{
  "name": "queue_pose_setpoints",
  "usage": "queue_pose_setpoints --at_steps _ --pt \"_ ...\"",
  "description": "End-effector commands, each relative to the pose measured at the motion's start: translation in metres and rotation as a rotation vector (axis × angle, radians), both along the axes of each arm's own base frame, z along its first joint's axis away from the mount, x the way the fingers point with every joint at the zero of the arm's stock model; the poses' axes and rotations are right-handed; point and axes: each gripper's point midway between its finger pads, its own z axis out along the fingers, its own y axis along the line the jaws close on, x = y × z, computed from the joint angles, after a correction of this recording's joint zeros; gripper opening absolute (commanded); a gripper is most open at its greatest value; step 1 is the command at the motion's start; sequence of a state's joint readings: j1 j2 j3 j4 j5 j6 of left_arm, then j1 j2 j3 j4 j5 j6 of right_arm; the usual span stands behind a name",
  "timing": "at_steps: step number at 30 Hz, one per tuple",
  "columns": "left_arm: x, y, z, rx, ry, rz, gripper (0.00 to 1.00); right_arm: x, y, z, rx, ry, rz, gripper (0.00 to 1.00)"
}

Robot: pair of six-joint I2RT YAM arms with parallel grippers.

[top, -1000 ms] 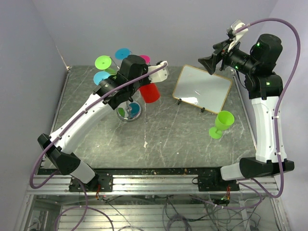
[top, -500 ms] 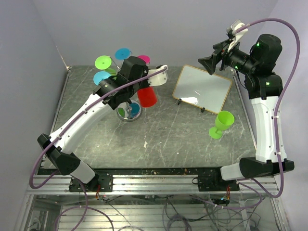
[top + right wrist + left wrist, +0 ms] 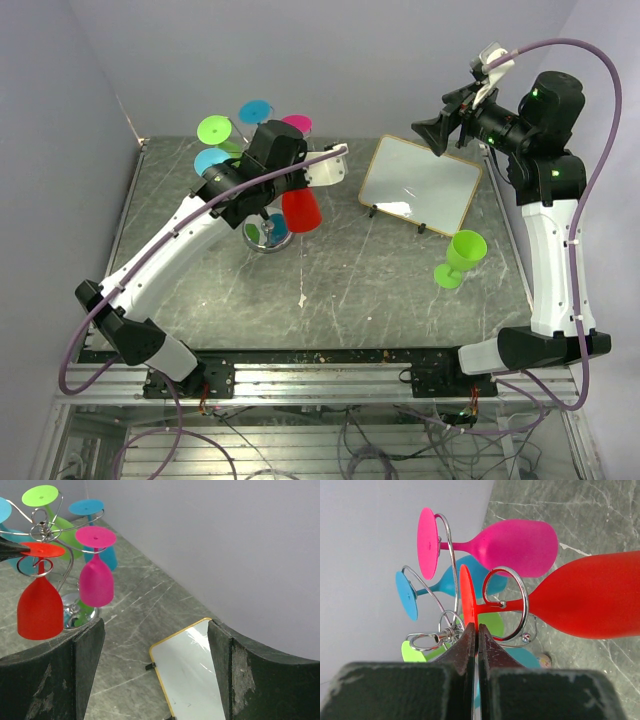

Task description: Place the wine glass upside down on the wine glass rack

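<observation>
A grey marbled tabletop (image 3: 330, 290) sits between pale grey walls (image 3: 350, 60). Near its far right corner, a rectangular mirror (image 3: 420, 185) with a thin yellow frame leans on small black feet. Closer, by the right edge and apart from the mirror, a lime-green wine glass (image 3: 462, 255) stands upright. A tiny white scrap (image 3: 302, 298) lies near the middle. Over the far left part, a pink glass (image 3: 95, 582), a blue glass (image 3: 256, 110), a second blue glass (image 3: 210, 160) and a green glass (image 3: 213, 128) are upside down.

A robotics lab bench cell: a white-and-black left robot arm (image 3: 170, 243) and its right twin (image 3: 555, 260) are bolted to a silver aluminium rail frame (image 3: 330, 378) at the near edge of a grey marbled tabletop (image 3: 350, 290). Plain lilac-grey partition walls (image 3: 380, 70) enclose it (loose tangled wiring (image 3: 360, 440) hangs beneath).
</observation>
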State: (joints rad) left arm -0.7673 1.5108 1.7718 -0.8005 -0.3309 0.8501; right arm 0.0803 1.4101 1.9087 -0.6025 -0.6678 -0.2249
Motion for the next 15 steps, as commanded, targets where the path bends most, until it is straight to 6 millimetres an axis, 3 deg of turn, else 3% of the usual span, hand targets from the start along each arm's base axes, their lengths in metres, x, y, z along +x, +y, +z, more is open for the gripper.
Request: queue_pose_setpoints --at_steps 1,15 --pt "-0.0106 0.0017 0.0268 -0.039 -0.037 -0.033 0.07 0.0025 -0.0011 0.0014 0.003 -0.013 0.006 0.83" --pt "-0.0196 -0.0004 0.0333 -0.048 -0.017 -0.078 0.07 0.0032 -0.0019 0.0006 0.005 -0.012 0.007 0.84"
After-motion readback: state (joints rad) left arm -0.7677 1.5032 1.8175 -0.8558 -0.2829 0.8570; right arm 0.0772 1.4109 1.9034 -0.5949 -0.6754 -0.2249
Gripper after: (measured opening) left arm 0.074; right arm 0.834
